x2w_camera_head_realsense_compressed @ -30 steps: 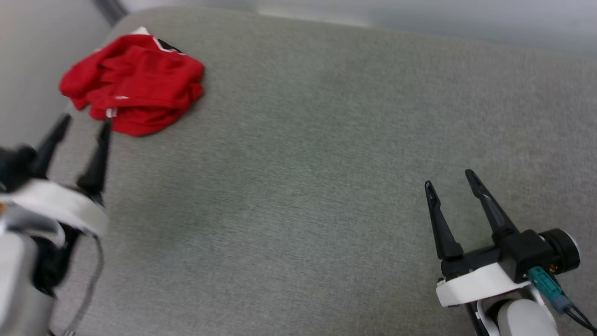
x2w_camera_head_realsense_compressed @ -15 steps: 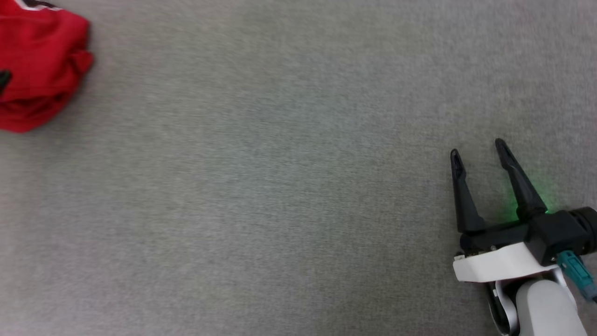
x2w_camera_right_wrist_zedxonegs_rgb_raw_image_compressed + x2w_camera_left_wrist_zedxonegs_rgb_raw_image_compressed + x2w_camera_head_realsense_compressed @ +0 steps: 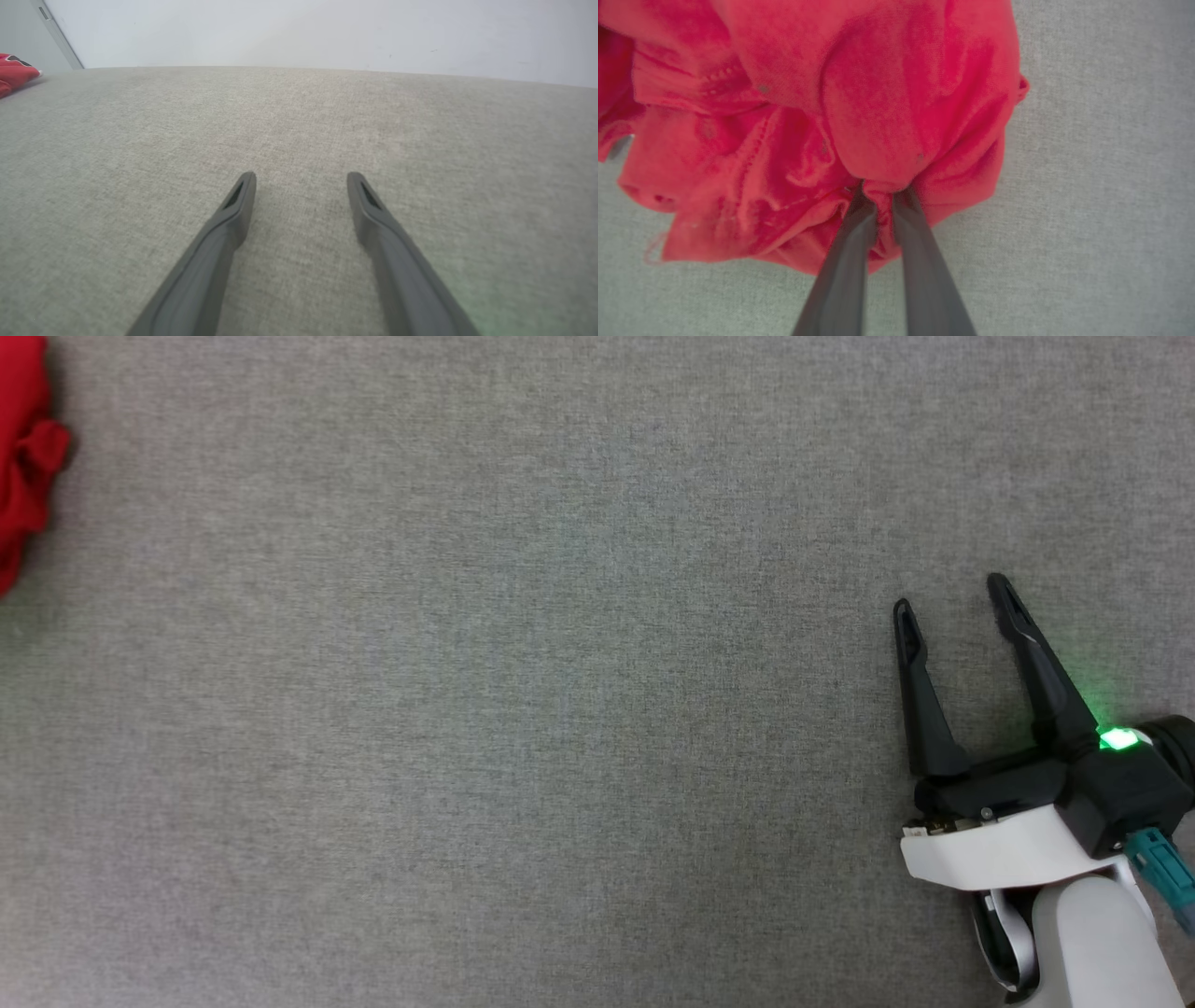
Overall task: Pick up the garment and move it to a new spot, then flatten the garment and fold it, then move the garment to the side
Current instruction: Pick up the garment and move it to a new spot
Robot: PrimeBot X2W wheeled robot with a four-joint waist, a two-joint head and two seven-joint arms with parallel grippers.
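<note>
Head: garment [image 3: 23, 467] lying at far left edge; right gripper [image 3: 949, 594] at lower right, fingers apart, well away.
Left wrist: left gripper [image 3: 881, 189] pinching garment fold; bunch spreading up-left of the fingers.
Right wrist: garment sitting far upper left.

Head view's left edge cutting off most of the garment [image 3: 22, 462], left claw [image 3: 883, 189] tips buried in its red folds

Loads of open grey woven fabric surface [image 3: 523, 691] to move across; just the crumpled red fabric garment [image 3: 23, 467] way off left.
</note>
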